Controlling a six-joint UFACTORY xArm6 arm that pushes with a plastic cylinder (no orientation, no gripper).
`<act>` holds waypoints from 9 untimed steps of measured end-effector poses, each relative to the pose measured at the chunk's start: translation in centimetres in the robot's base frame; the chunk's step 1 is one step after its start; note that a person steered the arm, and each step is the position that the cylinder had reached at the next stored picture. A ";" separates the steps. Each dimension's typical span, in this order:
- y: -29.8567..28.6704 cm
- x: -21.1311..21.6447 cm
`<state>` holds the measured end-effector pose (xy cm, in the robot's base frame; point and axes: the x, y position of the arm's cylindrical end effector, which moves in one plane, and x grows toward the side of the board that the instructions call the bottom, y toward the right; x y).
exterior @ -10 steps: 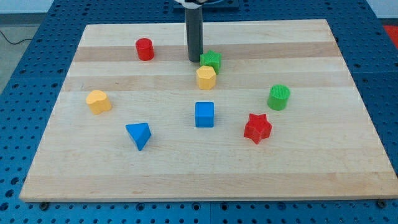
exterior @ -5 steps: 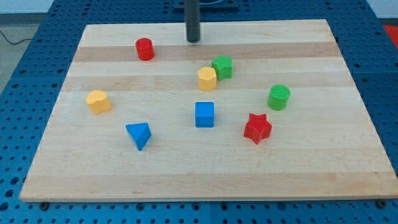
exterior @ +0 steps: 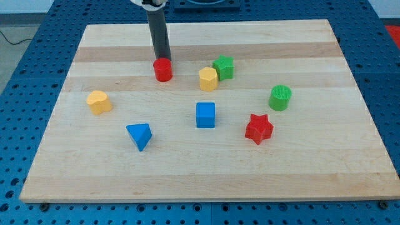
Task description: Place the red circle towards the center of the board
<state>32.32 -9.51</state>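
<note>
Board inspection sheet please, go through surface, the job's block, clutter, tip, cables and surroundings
Surface: wooden board, flat, light planks.
Job's things: red circle, upper middle, left of the yellow hexagon.
Clutter: green star touching the yellow hexagon; green cylinder; red star; blue cube; blue wedge; yellow block, shape unclear.
Grippers: none; my tip sits right behind the red circle, on its top side.
Cables: one dark cable at the view's top left.
Surroundings: blue perforated table.
</note>
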 end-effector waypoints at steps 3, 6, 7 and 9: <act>0.0 2.6; -7.2 5.4; -4.1 5.5; -0.6 5.9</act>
<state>38.23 -10.11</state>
